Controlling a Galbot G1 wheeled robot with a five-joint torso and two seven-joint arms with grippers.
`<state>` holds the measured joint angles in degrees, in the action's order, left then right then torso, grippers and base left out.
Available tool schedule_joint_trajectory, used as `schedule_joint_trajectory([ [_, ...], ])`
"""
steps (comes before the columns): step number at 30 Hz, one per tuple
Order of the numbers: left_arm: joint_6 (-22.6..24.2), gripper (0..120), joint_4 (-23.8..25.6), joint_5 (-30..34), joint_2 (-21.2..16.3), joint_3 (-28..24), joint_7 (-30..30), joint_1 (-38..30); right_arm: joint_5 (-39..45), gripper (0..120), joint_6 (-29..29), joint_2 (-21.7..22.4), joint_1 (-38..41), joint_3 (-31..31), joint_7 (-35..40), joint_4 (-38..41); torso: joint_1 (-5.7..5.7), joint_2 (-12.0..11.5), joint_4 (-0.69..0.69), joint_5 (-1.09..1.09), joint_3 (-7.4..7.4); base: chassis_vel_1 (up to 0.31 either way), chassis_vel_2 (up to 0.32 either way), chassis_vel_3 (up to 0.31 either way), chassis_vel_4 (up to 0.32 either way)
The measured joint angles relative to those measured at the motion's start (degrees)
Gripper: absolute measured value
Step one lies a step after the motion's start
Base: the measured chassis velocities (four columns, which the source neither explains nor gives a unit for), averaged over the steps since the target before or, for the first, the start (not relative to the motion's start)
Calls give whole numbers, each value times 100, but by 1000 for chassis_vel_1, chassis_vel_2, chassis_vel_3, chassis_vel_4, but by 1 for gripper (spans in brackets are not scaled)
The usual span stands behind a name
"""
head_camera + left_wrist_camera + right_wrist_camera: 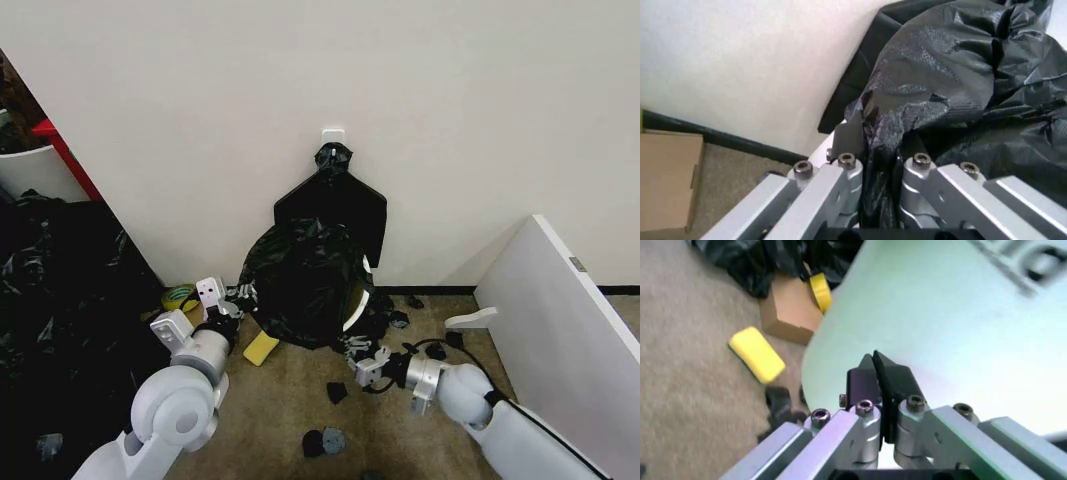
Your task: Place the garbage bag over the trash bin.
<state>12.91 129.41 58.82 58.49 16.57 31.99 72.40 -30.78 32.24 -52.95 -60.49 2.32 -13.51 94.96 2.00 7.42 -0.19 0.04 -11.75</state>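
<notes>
The garbage bag (300,280), black, glossy and crinkled, is draped over the trash bin, which leans against the wall. Only a white sliver of the bin's rim (356,298) shows at the right. My left gripper (235,302) is at the bag's left edge. Up close, that left gripper (870,135) is shut on a fold of the garbage bag (960,75). My right gripper (362,362) is low at the bag's right hem. Close in, the right gripper (877,376) is shut with nothing between its fingers, against the trash bin's pale greenish wall (947,325).
A flat black bundle with a knotted top (335,205) hangs on the wall behind the bin. A white board (565,320) leans at the right. A yellow sponge (262,348), a tape roll (180,295) and black scraps (325,440) lie on the floor. Black bags (50,300) pile up at the left.
</notes>
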Motion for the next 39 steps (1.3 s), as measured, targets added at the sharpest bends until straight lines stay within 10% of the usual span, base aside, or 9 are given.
schedule_joint_trajectory([
  [14, -147, 5, -528, -34, -95, 242, -139, -48, 3117, 26, -40, 738, -137, 58, -349, 424, 0, 1, 1, 0, 0, 0, 0, 0, 0],
  [26, -154, 5, -317, -95, -65, 202, -142, 45, 6343, 74, -3460, 1145, -579, -594, 2166, 3227, 0, 1, 0, -1, 0, 0, 0, 0, 0],
  [39, -156, 5, 111, -233, -34, 227, -142, 313, 5669, 99, -4499, 841, -147, -695, 3134, 3320, 0, 1, 0, 1, 0, 0, 0, 0, 0],
])
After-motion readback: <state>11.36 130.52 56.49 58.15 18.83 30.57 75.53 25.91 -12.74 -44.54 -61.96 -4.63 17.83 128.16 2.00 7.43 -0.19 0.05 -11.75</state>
